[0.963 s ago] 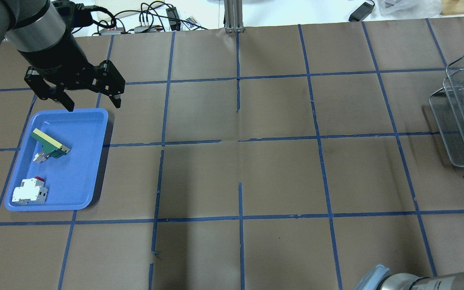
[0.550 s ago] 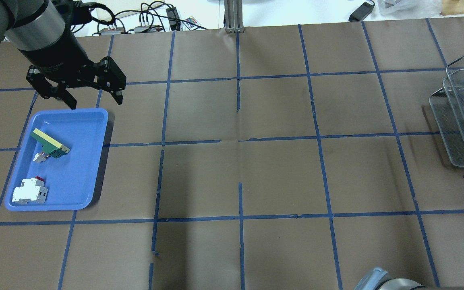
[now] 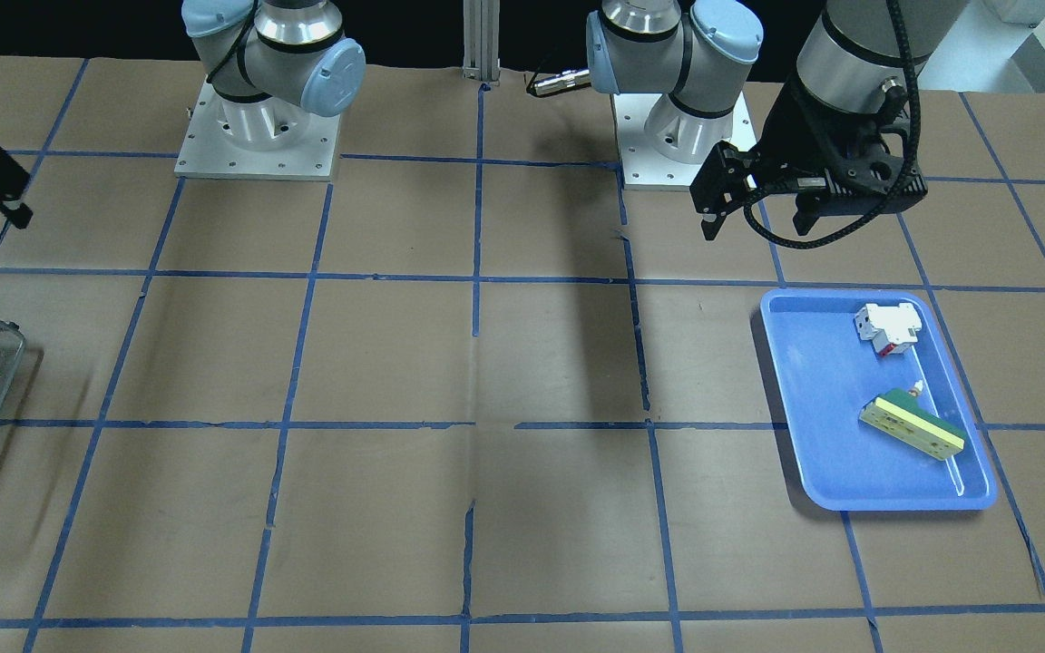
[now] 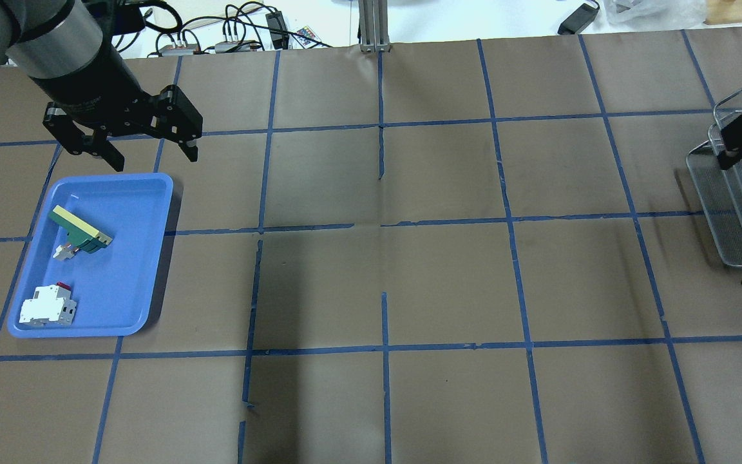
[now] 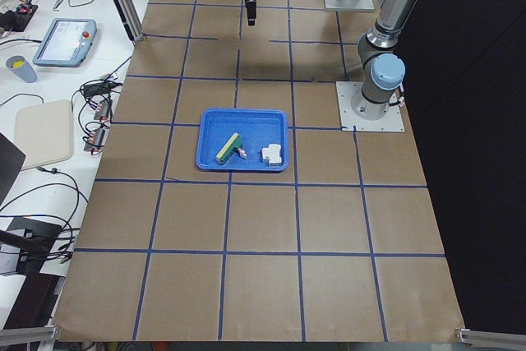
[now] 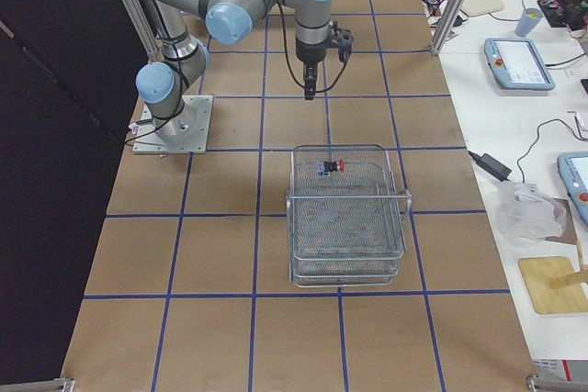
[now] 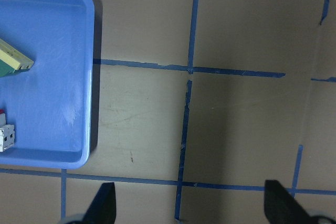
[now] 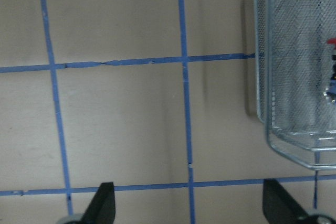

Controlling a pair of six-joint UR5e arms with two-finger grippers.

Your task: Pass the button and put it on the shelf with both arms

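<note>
Hovering beside the shelf (image 6: 349, 227) holding the button (image 6: 331, 167), the released, empty right gripper (image 8: 191, 205) could snag its rim if swung low; left gripper (image 4: 154, 160) equally released.

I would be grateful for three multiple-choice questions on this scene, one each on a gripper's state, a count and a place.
1. The left gripper is:
A. shut on a part
B. open and empty
C. out of view

2. How many parts lie in the blue tray?
A. two
B. one
C. four

3. The button lies:
A. in the blue tray
B. in the left gripper
C. in the shelf

Answers:
1 B, its fingers are spread with nothing between them.
2 A, only the white block and the green-and-cream block are there.
3 C, its red cap shows inside the wire mesh.
</note>
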